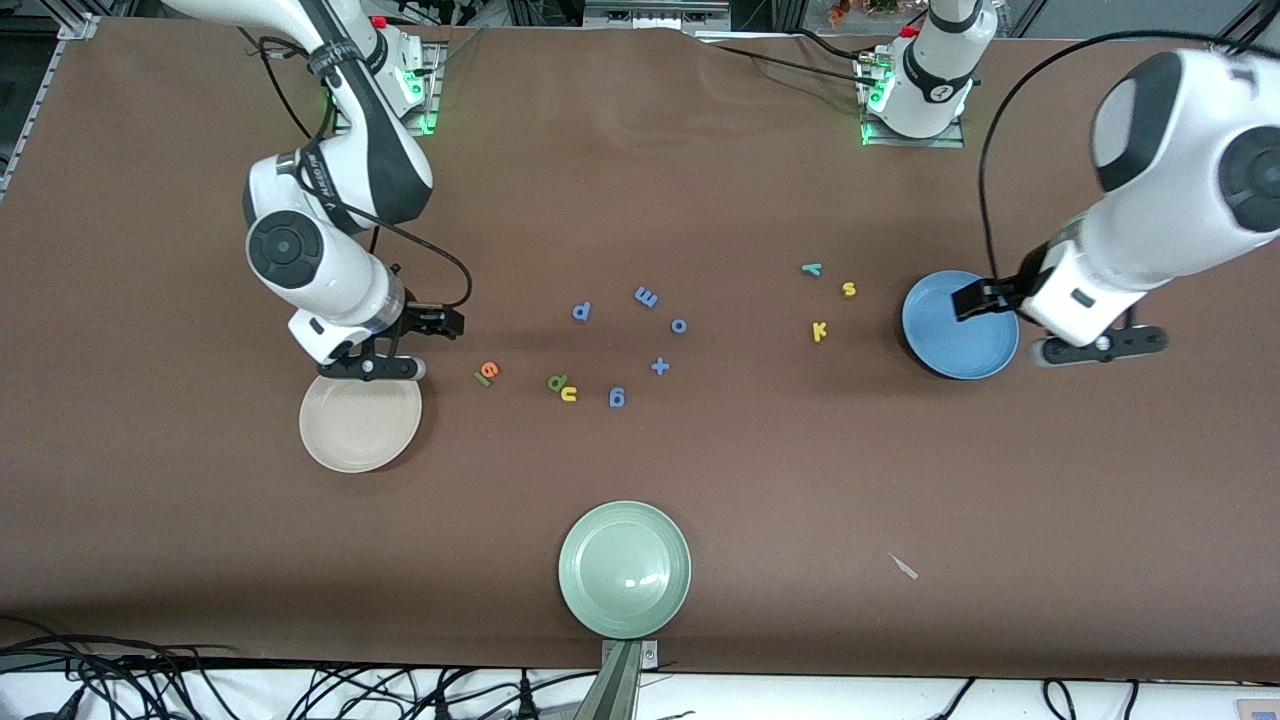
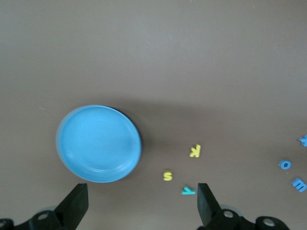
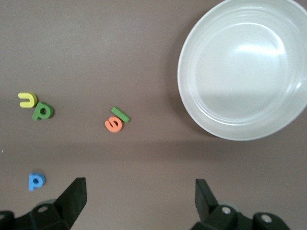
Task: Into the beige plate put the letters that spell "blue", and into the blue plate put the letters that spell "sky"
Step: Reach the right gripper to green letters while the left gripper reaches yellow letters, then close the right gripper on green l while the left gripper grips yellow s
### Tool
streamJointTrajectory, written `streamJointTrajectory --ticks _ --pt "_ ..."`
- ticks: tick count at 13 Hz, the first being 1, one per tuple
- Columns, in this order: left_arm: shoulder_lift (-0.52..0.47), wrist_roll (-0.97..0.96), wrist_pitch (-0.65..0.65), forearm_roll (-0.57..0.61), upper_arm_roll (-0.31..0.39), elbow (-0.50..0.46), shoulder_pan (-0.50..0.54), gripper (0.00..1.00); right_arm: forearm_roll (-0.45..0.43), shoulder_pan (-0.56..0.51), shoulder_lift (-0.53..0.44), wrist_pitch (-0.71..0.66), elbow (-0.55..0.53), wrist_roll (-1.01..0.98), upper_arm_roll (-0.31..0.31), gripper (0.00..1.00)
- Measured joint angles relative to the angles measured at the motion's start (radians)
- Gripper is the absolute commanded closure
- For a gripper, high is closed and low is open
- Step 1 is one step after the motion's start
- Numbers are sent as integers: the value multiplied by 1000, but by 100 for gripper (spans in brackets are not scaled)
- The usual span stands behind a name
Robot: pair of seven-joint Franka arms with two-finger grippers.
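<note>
**Two open grippers hanging over a table of foam letters**

A pale green plate (image 1: 624, 569) is sitting nearest the front camera, at the table's edge. Farther back, the beige plate (image 1: 360, 423) is lying toward the right arm's end, with nothing in it. The right gripper (image 1: 372, 366) is hovering over that plate's farther rim, jaws spread wide and holding nothing.

Beside the beige plate, toward the middle, the orange "e" (image 1: 487, 372) and the thin green "l" (image 3: 121, 113) are lying touching each other. Past them the green "p" (image 1: 556, 382) and yellow "u" (image 1: 569, 394) are sitting pressed together.

Blue letters (image 1: 646, 297) and a blue plus sign (image 1: 660, 366) are lying scattered in the middle.

Toward the left arm's end, the teal "y" (image 1: 812, 268), yellow "s" (image 1: 849, 289) and yellow "k" (image 1: 819, 331) are lying near the blue plate (image 1: 958, 326), which is also bare. The left gripper (image 1: 1096, 344) is hanging over that plate's edge, jaws released and gripping nothing.

The only writing is a dark band on the right arm, its print too small to make out.
</note>
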Motion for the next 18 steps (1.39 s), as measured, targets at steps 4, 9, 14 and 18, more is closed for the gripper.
streamJointTrajectory --ticks 4,9,14,18 --pt "-73 -84 253 -8 -64 -317 1 0 0 56 88 141 -9 128 1 1" --pt "-81 -227 578 -8 -145 -589 0 0 4 61 176 248 -8 157 -9 1" --pt "27 -294 940 -8 -185 -741 0 0 10 57 239 305 -5 158 -10 1" --pt "111 -304 1021 -8 -192 -770 -5 6 11 57 257 319 -4 159 -10 6"
